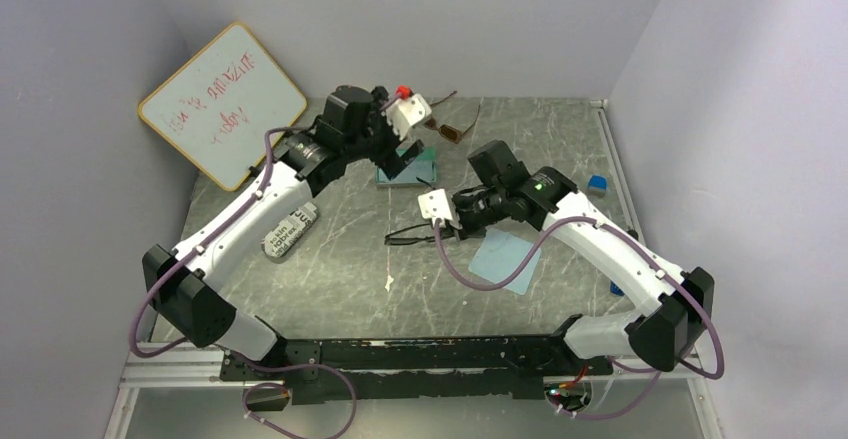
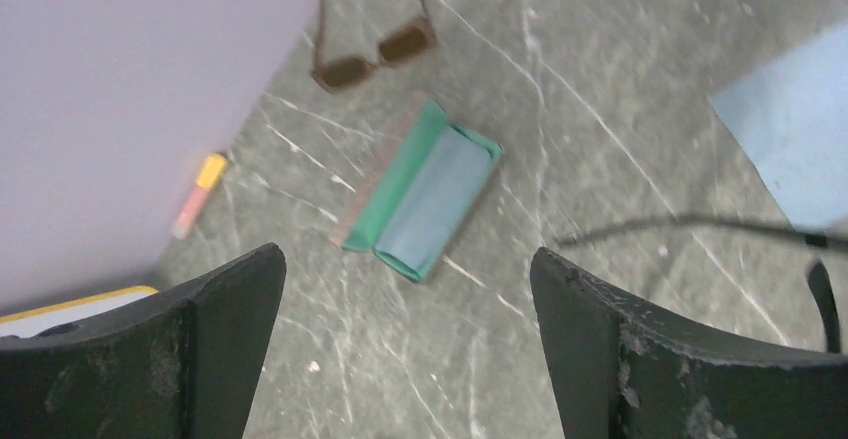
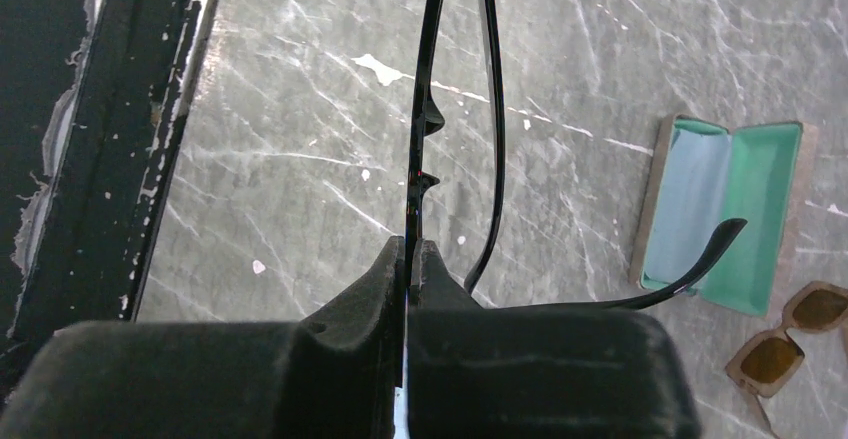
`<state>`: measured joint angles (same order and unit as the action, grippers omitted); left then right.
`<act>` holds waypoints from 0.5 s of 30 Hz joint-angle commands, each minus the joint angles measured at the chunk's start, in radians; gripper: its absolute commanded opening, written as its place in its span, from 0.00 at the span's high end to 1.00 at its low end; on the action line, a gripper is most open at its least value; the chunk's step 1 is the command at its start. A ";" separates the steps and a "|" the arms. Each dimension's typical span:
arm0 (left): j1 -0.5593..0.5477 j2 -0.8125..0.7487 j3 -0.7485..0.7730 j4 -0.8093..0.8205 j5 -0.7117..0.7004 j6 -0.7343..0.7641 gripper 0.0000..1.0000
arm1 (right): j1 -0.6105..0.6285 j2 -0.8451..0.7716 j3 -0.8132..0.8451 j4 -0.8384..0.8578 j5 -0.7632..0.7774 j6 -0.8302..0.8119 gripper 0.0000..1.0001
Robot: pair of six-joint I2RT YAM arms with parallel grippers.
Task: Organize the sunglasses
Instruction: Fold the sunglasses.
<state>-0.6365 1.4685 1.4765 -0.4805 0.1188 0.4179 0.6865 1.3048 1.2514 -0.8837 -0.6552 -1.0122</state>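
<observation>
The right gripper was clenched on one end of the black sunglasses at mid-frame of the top view, their long axis running leftward. The open case lay above them, below the left gripper, whose jaws gaped wide.

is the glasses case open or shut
Open. The glasses case lies spread flat, its green lining facing up, with no glasses inside; the brown sunglasses lie on the table beside it.

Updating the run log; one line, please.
right gripper: shut on slim black sunglasses | left gripper: open above open green-lined case | brown amber-lens sunglasses: beside case
</observation>
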 commanded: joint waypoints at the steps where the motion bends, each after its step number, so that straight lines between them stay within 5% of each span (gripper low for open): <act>1: 0.004 0.071 0.119 0.023 -0.087 -0.062 0.04 | 0.048 -0.030 0.017 -0.039 -0.005 -0.042 1.00; 15: -0.002 0.303 0.303 -0.136 -0.013 -0.066 0.04 | 0.187 -0.016 0.061 -0.059 0.120 -0.033 1.00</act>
<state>-0.6323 1.7657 1.7206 -0.5610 0.0418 0.3561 0.8520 1.3048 1.2575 -0.9432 -0.5755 -1.0328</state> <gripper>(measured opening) 0.966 0.019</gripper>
